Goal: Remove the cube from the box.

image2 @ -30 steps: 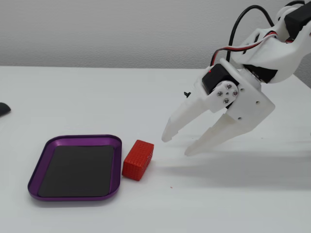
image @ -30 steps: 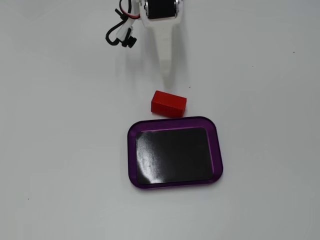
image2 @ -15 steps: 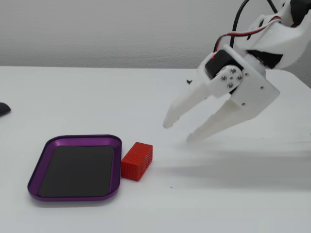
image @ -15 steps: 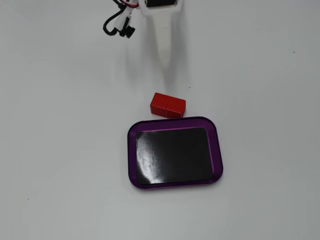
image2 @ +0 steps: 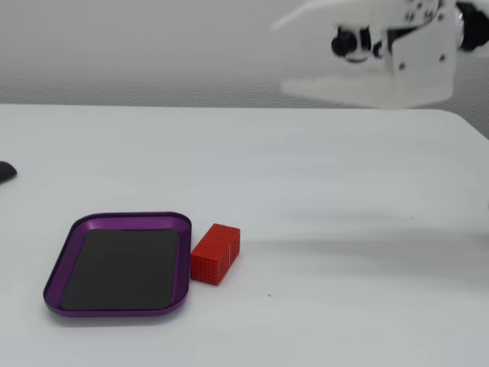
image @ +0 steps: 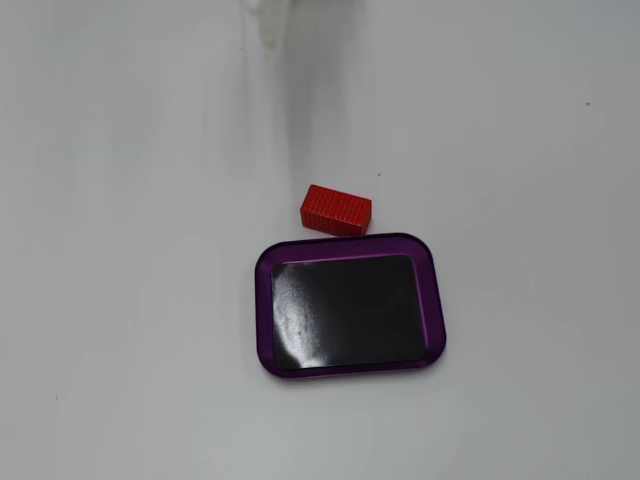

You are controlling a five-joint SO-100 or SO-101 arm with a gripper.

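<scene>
White desk (image2: pixel 344 229) lies bare around your box (image2: pixel 65 256), empty now; the cube (image2: pixel 215 253) rests just beside its rim, outside. Your claw (image2: pixel 286 53) has swung up and away, fingers spread, so the job looks finished.

White table (image2: pixel 344 252), dark object (image2: pixel 4 171) at edge

One fixed view straight down over desk (image: pixel 120 300); other low, side-on across desk; both share box (image: pixel 262 300) and cube (image: pixel 336 208).

no readable text, no labels, no numbers
</scene>
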